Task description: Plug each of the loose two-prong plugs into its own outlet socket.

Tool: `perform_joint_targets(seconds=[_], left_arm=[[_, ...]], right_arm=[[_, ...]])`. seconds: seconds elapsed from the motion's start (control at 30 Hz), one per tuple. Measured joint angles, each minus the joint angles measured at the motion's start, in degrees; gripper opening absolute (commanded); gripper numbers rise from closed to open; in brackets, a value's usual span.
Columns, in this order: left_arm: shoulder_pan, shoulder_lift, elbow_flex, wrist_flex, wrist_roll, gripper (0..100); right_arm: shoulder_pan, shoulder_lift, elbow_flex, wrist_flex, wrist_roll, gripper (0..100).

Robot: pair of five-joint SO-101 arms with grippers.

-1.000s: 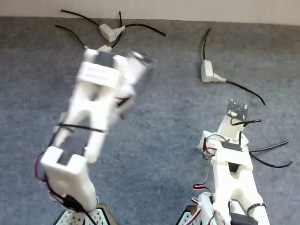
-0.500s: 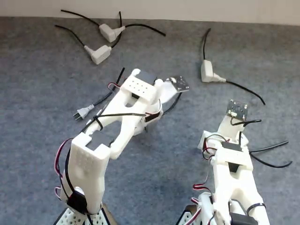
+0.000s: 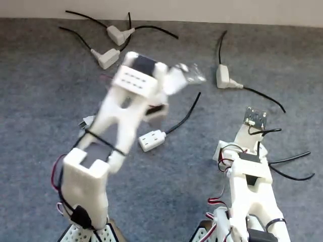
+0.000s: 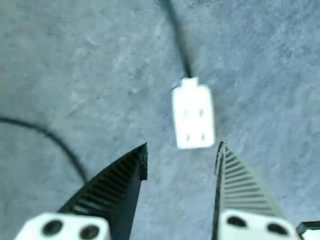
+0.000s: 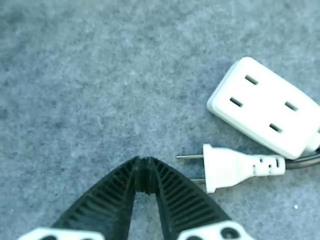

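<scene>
my left pincer (image 4: 182,147) has swung out again across the mat and now hangs wide open and empty, just short of a socket block (image 4: 193,120) — nothing plugged into it yet. my right pincer (image 5: 144,165) sits pinched shut near a loose plug (image 5: 227,167), not touching it.

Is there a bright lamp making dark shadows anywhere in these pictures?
No, the light is soft. High view: only a faint shadow under the white plastic socket block. Right wrist view: a thin dark edge beneath the white two-prong plug. Left wrist view: no hard shadows.
</scene>
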State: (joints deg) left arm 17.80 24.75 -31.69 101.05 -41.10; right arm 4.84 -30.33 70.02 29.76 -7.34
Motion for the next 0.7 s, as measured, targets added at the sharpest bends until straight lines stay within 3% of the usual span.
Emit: perform_joint_targets(seconds=[0.3, 0.47, 0.7], left_arm=[[-18.7, -9.9, 11.6, 0.5, -11.0, 23], [-23.3, -15.0, 20.0, -0.1, -14.6, 23], [-26.5, -15.9, 31.7, -15.4, -15.8, 23]], right_arm=[[0.0, 0.0, 0.0, 0.0, 0.0, 0.9], [0.0, 0.0, 0.0, 0.0, 0.0, 0.9], [0.0, 0.0, 0.0, 0.0, 0.0, 0.9]])
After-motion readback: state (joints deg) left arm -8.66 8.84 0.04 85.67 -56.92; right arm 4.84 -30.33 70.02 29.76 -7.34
